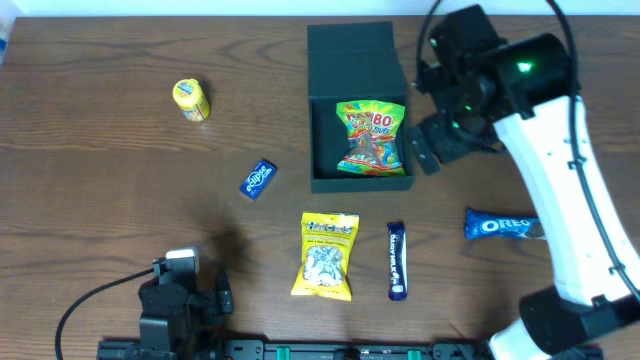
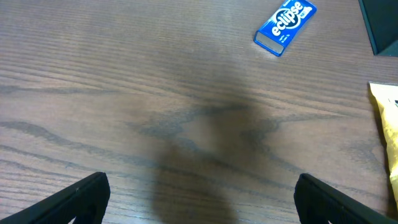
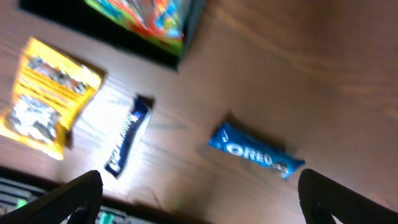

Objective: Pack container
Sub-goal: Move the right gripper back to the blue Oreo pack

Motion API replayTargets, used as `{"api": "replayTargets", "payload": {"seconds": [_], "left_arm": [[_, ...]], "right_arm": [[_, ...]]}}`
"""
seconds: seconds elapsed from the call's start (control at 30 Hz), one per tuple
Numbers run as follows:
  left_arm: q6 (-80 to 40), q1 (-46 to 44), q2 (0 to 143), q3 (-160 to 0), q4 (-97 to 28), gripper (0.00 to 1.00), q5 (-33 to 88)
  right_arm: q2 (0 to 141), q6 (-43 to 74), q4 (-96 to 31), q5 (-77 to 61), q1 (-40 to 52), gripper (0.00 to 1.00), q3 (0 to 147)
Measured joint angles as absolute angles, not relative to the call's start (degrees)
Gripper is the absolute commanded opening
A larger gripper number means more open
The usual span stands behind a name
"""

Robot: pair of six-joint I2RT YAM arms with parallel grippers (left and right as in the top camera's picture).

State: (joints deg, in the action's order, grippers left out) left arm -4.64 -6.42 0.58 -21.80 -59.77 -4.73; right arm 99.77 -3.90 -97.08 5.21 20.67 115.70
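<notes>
Centrally, toward 12 o'clock on the table [image 1: 100, 190], the container [image 1: 362, 184] is seen with its flap lid [image 1: 350, 58] laid back. A green snack bag [image 1: 372, 138] is held inside it. Just beside its wall at 3 o'clock, the right gripper [image 1: 424, 150] is hung with jaws spread wide and nothing between them. A yellow packet [image 1: 326, 255] is laid at 6 o'clock, a dark blue bar [image 1: 397, 260] at 5, an Oreo packet [image 1: 500, 225] at 4, an Eclipse pack [image 1: 258, 179] at 9, and a yellow tub [image 1: 190, 100] at 10. The left gripper [image 2: 200, 198] is kept at 7 o'clock, jaws apart over bare wood.
</notes>
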Motion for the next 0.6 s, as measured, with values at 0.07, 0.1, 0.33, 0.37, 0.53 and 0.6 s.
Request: {"api": "replayTargets", "payload": {"seconds": [0.07, 0.1, 0.33, 0.37, 0.53, 0.6], "left_arm": [[-4.6, -6.4, 0.6, -21.8, -59.8, 0.96, -4.7], [-4.6, -6.4, 0.6, -21.8, -59.8, 0.95, -4.7], [-4.6, -6.4, 0.6, -21.8, -59.8, 0.95, -4.7], [-4.6, -6.4, 0.6, -21.8, -59.8, 0.96, -4.7], [-4.6, -6.4, 0.6, -21.8, -59.8, 0.95, -4.7], [-4.6, -6.4, 0.6, -21.8, -59.8, 0.96, -4.7]], "right_arm": [[97.8, -5.1, -97.0, 5.3, 19.0, 0.99, 111.9], [96.7, -5.7, -97.0, 5.4, 18.2, 0.99, 109.8], [89.3, -8.8, -91.7, 6.7, 10.0, 0.99, 92.4], [88.8, -9.2, -90.3, 7.3, 8.8, 0.99, 90.3], [88.1, -18.1, -76.0, 10.0, 2.2, 0.99, 79.7], [88.1, -25.4, -69.7, 10.5, 0.3, 0.99, 75.4]]}}
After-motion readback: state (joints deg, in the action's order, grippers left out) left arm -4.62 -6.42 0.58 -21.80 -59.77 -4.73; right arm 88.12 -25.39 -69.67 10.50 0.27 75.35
